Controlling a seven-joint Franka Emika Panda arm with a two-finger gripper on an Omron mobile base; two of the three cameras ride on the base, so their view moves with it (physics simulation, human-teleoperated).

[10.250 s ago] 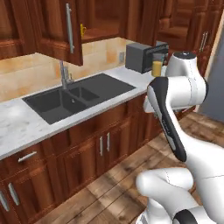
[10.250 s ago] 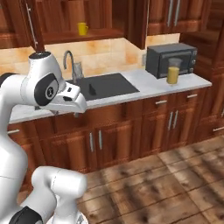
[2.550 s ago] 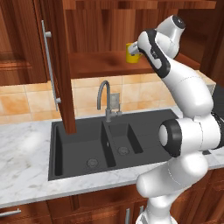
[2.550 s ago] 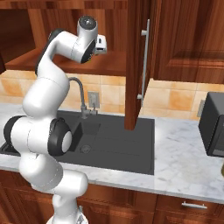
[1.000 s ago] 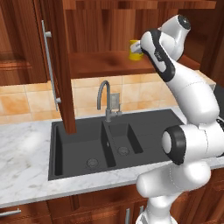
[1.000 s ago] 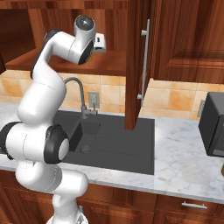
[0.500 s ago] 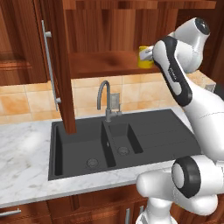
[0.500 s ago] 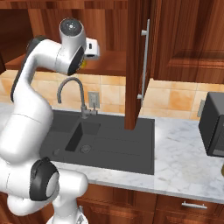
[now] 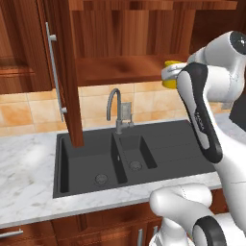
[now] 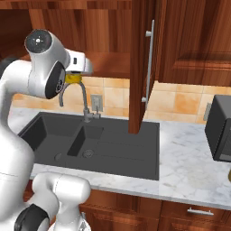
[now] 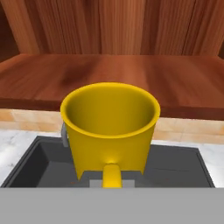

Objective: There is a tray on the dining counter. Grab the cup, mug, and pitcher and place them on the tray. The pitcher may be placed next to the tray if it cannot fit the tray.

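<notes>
A small yellow mug (image 11: 109, 124) hangs in the air in front of the open cabinet's wooden shelf (image 11: 109, 78), above the black sink. Its loop handle (image 11: 111, 176) points back toward my hand. My gripper (image 9: 171, 73) is shut on the mug (image 9: 169, 80), which peeks out yellow past my white forearm in the left base view. From the right base view the mug (image 10: 72, 78) shows just under the hand (image 10: 77, 71). The fingertips themselves are hidden behind the mug.
An open cabinet door (image 9: 67, 72) with a long metal handle juts out left of the shelf. Below are a curved faucet (image 9: 115, 108) and the double black sink (image 9: 129, 156) set in a marble counter (image 9: 29, 173). A dark microwave (image 10: 219, 128) stands at the far right.
The arm has drawn back from the cabinet shelf with the mug, carrying it down and to the right in the left base view. The grip stays shut.
</notes>
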